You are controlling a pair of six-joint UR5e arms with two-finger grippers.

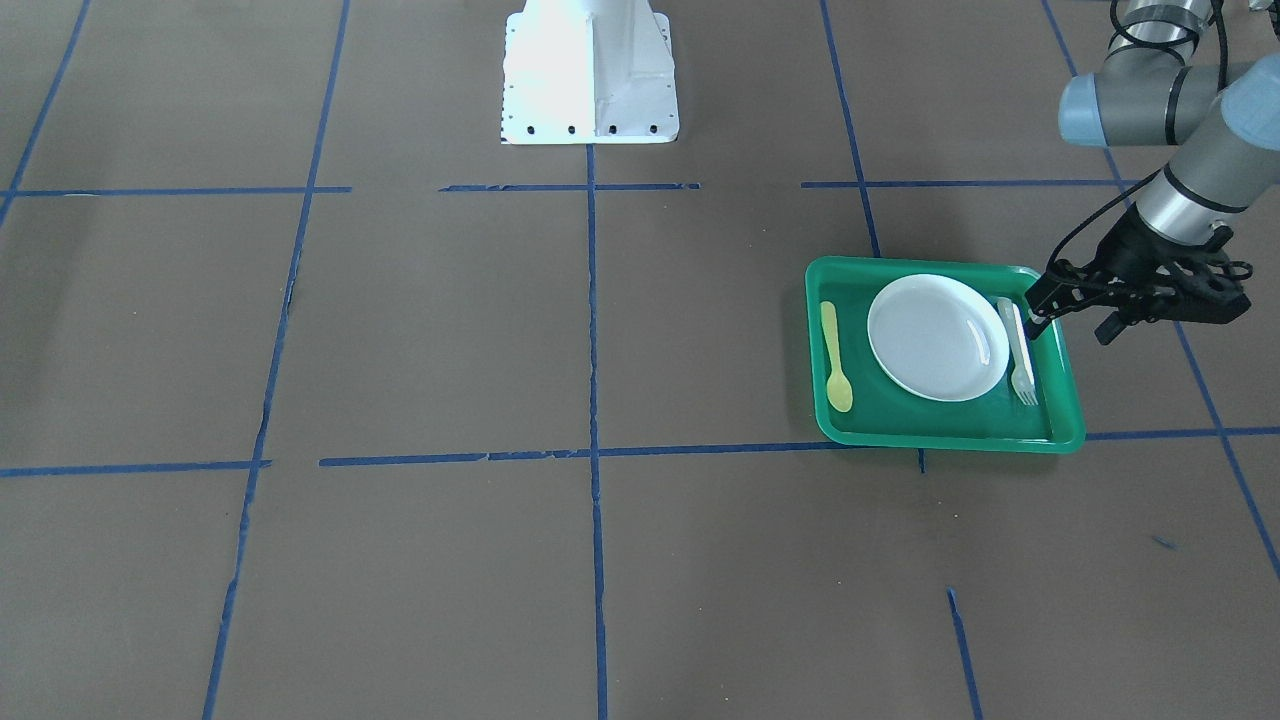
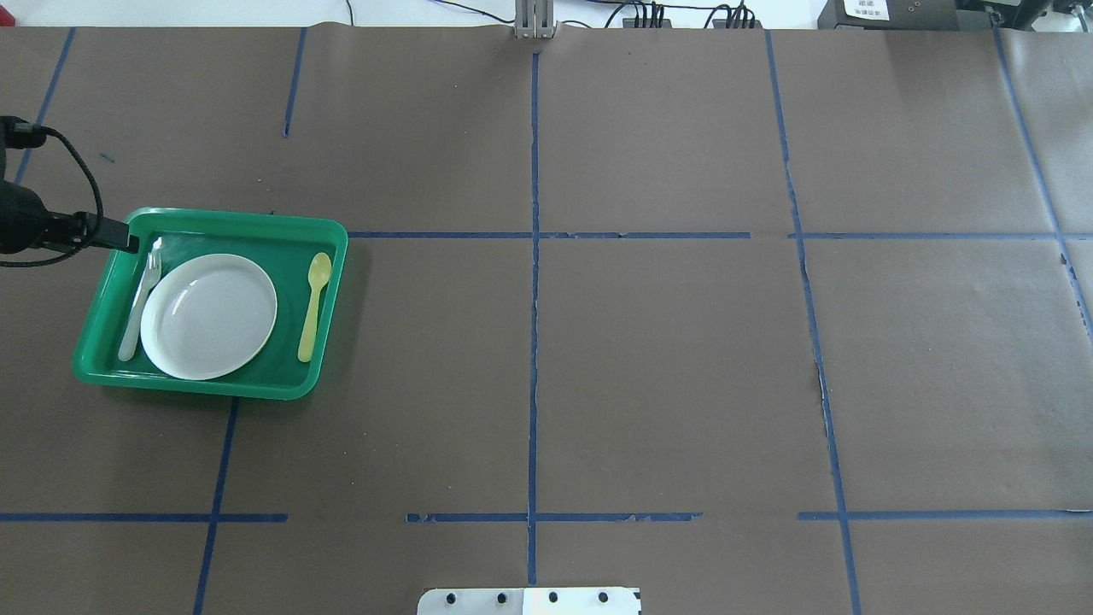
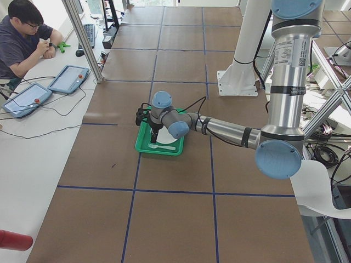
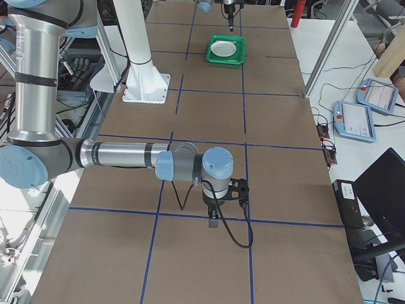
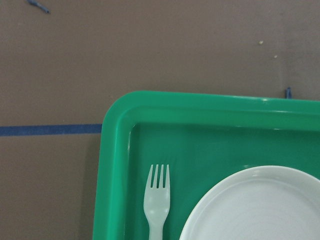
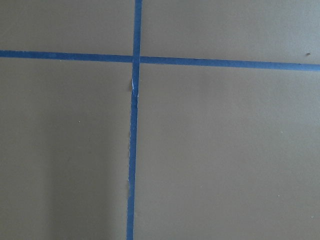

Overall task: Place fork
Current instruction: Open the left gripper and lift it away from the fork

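Note:
The pale whitish fork (image 1: 1019, 350) lies flat in the green tray (image 1: 940, 432), beside the white plate (image 1: 935, 335), with nothing holding it. It also shows in the overhead view (image 2: 141, 295) and in the left wrist view (image 5: 157, 200), tines toward the tray's far rim. My left gripper (image 1: 1070, 325) hovers over the tray's edge by the fork's tines end, jaws apart and empty. My right gripper (image 4: 213, 221) shows only in the exterior right view, high over the bare table far from the tray. I cannot tell whether it is open or shut.
A yellow spoon (image 1: 835, 355) lies in the tray on the plate's other side. The robot's white base (image 1: 590, 75) stands at the table's middle. Blue tape lines cross the brown table cover. An operator (image 3: 24, 38) sits at a side desk.

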